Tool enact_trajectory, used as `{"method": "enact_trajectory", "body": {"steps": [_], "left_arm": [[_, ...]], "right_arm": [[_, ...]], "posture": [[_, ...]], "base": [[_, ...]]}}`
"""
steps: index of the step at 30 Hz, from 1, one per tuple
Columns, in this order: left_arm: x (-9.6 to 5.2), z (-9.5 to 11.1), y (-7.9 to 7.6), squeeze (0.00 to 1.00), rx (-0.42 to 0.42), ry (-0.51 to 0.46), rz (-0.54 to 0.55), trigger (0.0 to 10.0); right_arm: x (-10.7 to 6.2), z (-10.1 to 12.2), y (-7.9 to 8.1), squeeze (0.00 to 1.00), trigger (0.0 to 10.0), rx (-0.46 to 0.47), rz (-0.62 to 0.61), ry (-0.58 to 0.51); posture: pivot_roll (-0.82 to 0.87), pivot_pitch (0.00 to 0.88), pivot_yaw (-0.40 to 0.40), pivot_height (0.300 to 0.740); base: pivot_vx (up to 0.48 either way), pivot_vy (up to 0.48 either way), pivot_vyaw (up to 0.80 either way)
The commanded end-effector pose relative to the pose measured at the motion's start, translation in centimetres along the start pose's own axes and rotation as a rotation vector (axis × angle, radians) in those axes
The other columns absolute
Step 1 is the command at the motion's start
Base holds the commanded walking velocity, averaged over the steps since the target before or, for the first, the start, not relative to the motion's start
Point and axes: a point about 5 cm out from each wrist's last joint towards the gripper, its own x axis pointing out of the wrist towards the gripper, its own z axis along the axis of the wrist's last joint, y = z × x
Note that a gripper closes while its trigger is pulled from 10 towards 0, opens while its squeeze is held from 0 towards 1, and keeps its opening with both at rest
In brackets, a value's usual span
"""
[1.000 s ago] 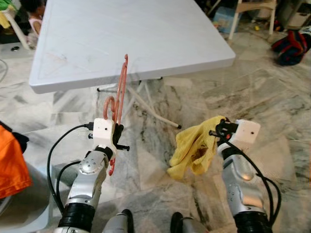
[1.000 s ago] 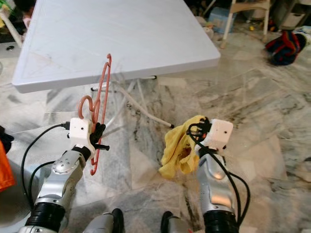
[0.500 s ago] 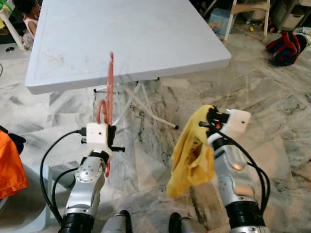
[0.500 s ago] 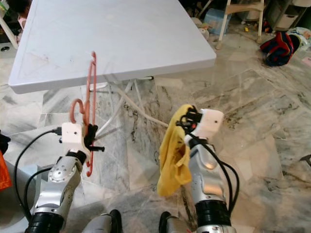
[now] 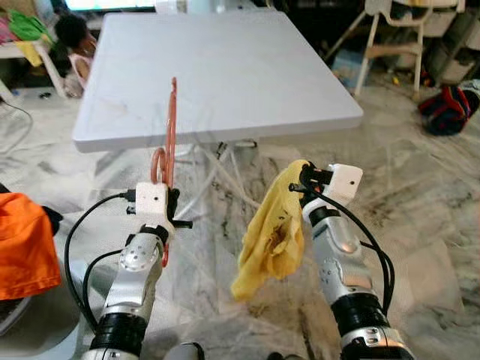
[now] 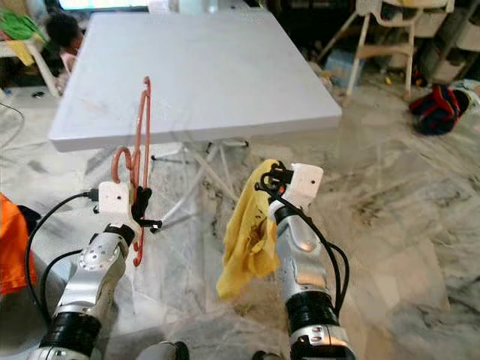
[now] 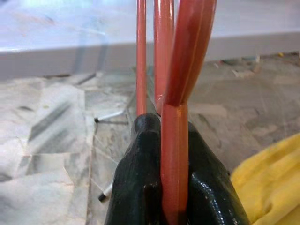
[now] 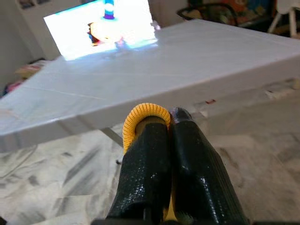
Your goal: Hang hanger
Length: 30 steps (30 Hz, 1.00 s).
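Note:
My left gripper is shut on a salmon-pink plastic hanger that stands upright and edge-on, its top reaching in front of the white table's near edge. In the left wrist view the hanger runs between the black fingers. My right gripper is shut on a yellow cloth that hangs down from it, lifted off the floor. The right wrist view shows a fold of the yellow cloth pinched between the fingers.
A white folding table stands just ahead on the marble floor, its legs beneath. An orange cloth lies at my left. A person sits at the far left. Chairs and a red-black bag are at the right.
The camera view has tilted up, showing more of the room. My right gripper has lifted the yellow cloth up off the floor and inward. The left gripper keeps the hanger upright.

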Motion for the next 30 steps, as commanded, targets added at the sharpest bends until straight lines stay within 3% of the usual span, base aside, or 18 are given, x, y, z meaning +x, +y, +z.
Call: {"method": "enact_trajectory", "body": {"steps": [1, 11, 18, 23, 30], "left_arm": [[0.2, 0.2, 0.2, 0.0, 0.011, -0.006, 0.001, 10.0], [0.1, 0.0, 0.2, 0.0, -0.024, -0.014, 0.015, 10.0], [-0.5, 2.0, 1.0, 0.0, -0.024, -0.115, 0.046, 10.0], [-0.9, 3.1, 1.2, 0.0, -0.027, -0.157, 0.06, 10.0], [-1.9, 2.6, 1.4, 0.0, -0.024, -0.142, 0.076, 10.0]], "right_arm": [[0.3, 0.8, -0.2, 0.0, 10.0, 0.001, -0.004, -0.045], [0.0, 0.7, -1.1, 0.0, 10.0, -0.019, -0.014, -0.053], [0.3, 2.9, -1.5, 0.0, 10.0, -0.029, -0.006, -0.132], [0.7, 4.4, -0.8, 0.0, 10.0, -0.048, 0.045, -0.171], [1.0, 5.3, 0.3, 0.0, 10.0, -0.051, 0.088, -0.188]], "posture": [[0.22, 0.0, -0.015, 0.74], [0.21, 0.001, -0.033, 0.74], [0.21, 0.055, -0.054, 0.74], [0.21, 0.096, -0.069, 0.74], [0.21, 0.16, -0.079, 0.74]], "base": [[0.0, 0.0, 0.0], [0.0, 0.0, 0.0], [0.0, 0.0, 0.0], [0.215, 0.0, 0.36], [0.28, 0.0, 0.43]]}}
